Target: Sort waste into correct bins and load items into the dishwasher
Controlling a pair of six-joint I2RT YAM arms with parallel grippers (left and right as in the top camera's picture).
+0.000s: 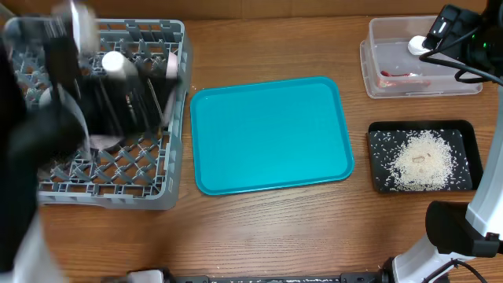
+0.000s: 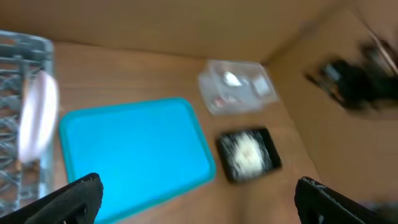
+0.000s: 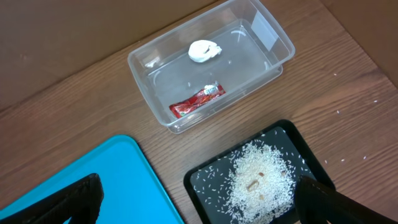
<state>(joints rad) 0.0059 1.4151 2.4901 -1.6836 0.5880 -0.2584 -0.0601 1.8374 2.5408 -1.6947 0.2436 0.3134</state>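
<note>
Left arm [image 1: 47, 134]: blurred overhead; hides the left half of the rack [image 1: 149, 189] and much of its load.
White shape [image 1: 114, 61] in rack: unidentifiable.
Left wrist view: wholly blurred; contents of bin [image 2: 236, 87] illegible.
Left hand [image 2: 202, 202], right hand [image 3: 202, 202]: only fingers [image 3: 68, 199] show, cut by bottom edge.
Tray [image 3: 124, 174]: cropped in right wrist view.
Right arm [image 1: 464, 39]: covers bin's corner overhead.
</note>
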